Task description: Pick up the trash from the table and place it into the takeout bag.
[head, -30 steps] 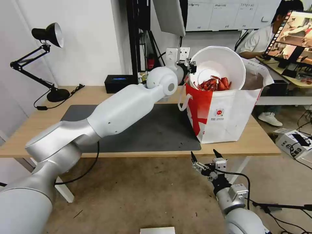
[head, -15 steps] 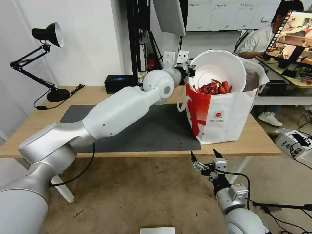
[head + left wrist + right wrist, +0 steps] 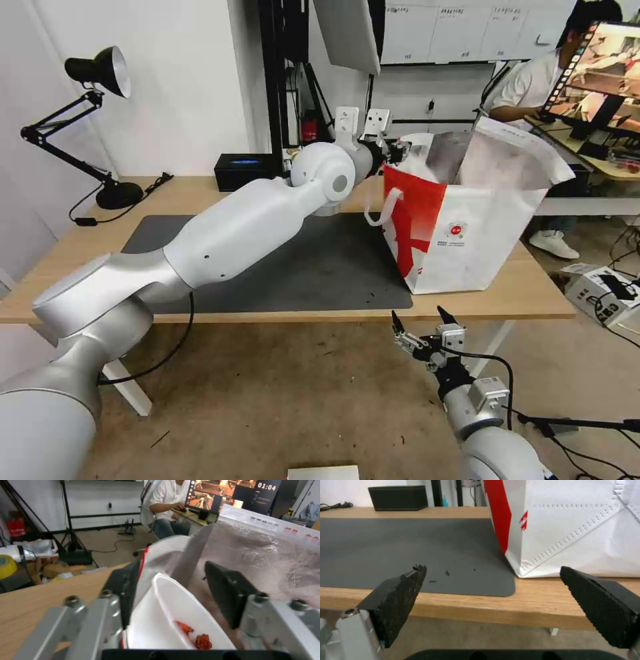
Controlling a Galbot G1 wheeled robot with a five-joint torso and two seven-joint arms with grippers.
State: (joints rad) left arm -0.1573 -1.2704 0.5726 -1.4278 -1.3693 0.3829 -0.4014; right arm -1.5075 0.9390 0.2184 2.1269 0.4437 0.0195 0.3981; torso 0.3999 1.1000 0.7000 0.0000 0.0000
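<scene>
1. Our left gripper [image 3: 173,597], jaws wide apart, sits at the takeout bag [image 3: 467,233] mouth; the white bowl of red shells [image 3: 166,620] lies just beneath, inside.
2. Our right gripper [image 3: 421,323] hangs wide open below the counter [image 3: 527,297] front edge.

table [image 3: 520,293] light wood | on it: grey mat [image 3: 320,267], takeout bag [image 3: 467,233], black box [image 3: 243,171], desk lamp [image 3: 100,127]

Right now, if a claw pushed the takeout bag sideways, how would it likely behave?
The bag probably gives rather than slides: its fabric rim sags and creases. Standing tall on the table with the bowl inside near its rim, it may tip. The left claw is open there.
</scene>
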